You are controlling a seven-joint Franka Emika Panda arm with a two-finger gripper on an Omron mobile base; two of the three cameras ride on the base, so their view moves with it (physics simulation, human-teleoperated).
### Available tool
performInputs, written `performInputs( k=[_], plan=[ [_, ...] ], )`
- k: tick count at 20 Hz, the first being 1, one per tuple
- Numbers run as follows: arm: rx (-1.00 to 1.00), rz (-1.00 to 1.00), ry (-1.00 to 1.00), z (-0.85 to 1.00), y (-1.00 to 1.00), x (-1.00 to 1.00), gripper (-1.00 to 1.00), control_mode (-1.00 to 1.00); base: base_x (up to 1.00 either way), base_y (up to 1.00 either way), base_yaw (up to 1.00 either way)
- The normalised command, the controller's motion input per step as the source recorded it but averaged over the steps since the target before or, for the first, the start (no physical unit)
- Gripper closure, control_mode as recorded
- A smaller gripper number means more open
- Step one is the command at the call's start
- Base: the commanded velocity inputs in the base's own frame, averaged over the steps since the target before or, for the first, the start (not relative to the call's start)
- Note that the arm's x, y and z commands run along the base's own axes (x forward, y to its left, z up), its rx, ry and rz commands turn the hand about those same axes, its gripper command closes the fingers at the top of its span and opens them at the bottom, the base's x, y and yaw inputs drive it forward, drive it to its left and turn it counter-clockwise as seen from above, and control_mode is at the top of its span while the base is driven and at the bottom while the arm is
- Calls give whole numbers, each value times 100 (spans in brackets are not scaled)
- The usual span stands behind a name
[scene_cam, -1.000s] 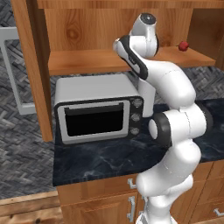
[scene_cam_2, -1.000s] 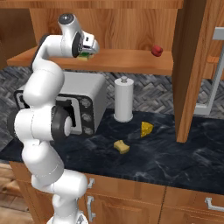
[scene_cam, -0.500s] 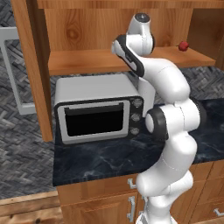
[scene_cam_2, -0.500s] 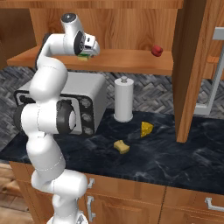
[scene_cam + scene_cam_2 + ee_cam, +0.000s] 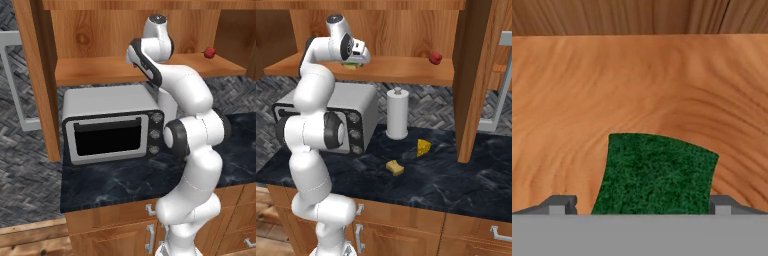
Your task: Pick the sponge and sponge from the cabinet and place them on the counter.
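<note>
1. Two sponges are apart: the green-topped sponge lies on the shelf of the cabinet, and the olive-yellow sponge lies on the counter.
2. Left to right in the right base view: microwave, paper towel roll, olive-yellow sponge, cheese wedge, then the cabinet's upright side panel.
3. On the shelf, a red fruit sits well back from the front edge, well apart from the gripper.
4. The gripper hangs over the green-topped sponge with its fingers spread wide, one tip on each side, not clamped on it.
5. Bare shelf wood lies all round that sponge; the back wall stands beyond.
6. Open counter spreads in front of the microwave.
</note>
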Motion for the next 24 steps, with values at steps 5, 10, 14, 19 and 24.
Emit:
performInputs(
  k=[5,10,14,19,24],
  plan=[
    [-2,0,7,-28,2,5,100,-100,0,0,0],
    [-1,0,1,-38,-1,-1,100,-100,0,0,0],
    [0,2,0,-36,-13,-20,100,-100,0,0,0],
    [0,4,-4,-21,-24,-33,100,-100,0,0,0],
    [0,4,-4,-6,-21,-46,100,-100,0,0,0]
  ],
)
